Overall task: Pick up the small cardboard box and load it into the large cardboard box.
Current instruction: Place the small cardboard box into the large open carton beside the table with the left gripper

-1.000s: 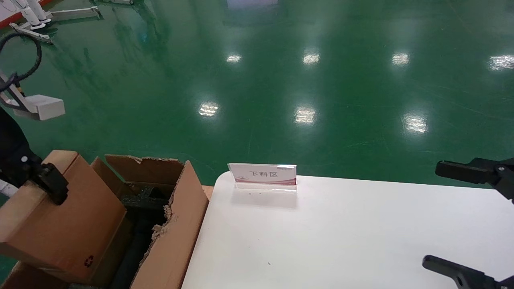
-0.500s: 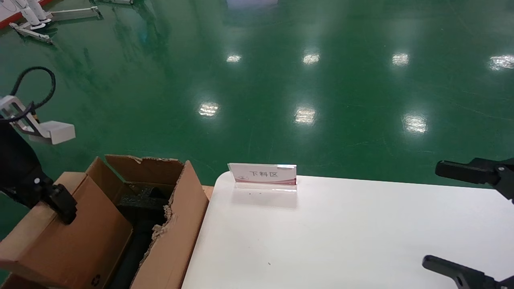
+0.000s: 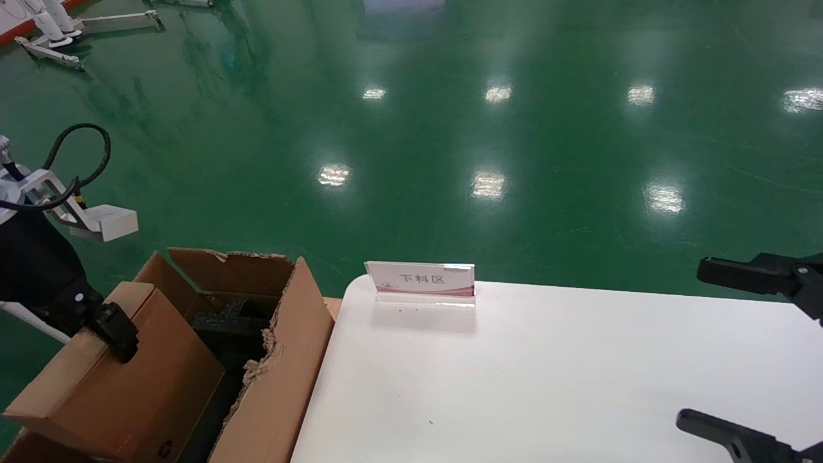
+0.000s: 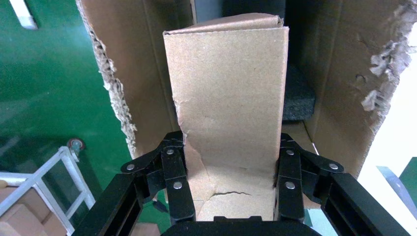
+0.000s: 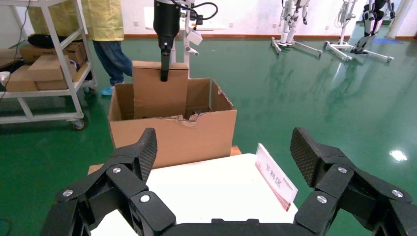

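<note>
The left gripper (image 4: 230,184) clamps the small cardboard box (image 3: 122,379) – partly lowered into the large cardboard box (image 3: 283,360) – so pickup is done, release remains, while the right gripper (image 5: 223,152) waits spread wide over the white table (image 3: 546,386)

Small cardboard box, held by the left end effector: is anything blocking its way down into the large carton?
Nothing visible blocks it. The left end effector grips the small cardboard box partly inside the large cardboard box; dark foam lies lower in the carton, off to one side.
</note>
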Controlling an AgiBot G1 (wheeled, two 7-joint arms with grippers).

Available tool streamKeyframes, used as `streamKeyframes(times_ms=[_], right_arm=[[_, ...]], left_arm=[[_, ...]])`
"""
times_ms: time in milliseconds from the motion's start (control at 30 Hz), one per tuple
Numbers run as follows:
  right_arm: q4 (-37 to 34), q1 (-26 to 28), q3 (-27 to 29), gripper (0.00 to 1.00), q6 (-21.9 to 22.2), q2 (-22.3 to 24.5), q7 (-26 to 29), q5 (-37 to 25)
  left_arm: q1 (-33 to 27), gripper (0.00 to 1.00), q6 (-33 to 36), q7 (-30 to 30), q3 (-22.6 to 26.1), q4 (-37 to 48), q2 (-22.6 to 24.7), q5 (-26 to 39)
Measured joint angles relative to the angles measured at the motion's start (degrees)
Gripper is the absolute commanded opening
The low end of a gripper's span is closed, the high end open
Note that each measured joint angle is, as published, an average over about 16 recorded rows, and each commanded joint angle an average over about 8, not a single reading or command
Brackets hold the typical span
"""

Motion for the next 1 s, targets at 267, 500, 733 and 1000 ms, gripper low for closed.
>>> streamKeyframes(times_ms=[267,500,733,1000], right_arm=[[0.0,0.0,0.0,1.0,0.0,0.0,0.0,0.0],[0.0,0.0,0.0,1.0,0.0,0.0,0.0,0.0],[0.0,0.0,0.0,1.0,0.0,0.0,0.0,0.0],[0.0,0.0,0.0,1.0,0.0,0.0,0.0,0.0]], left_arm=[[1.2,0.0,-1.8,0.4,0.3,1.9,0.1,1.0],[2.4,0.0,-3.7,0.3,0.6,3.9,0.3,2.1],[3.5,0.0,-5.5,0.3,0.8,5.9,0.7,2.9],[4.7,0.0,-7.1,0.3,0.8,7.5,1.2,3.4]])
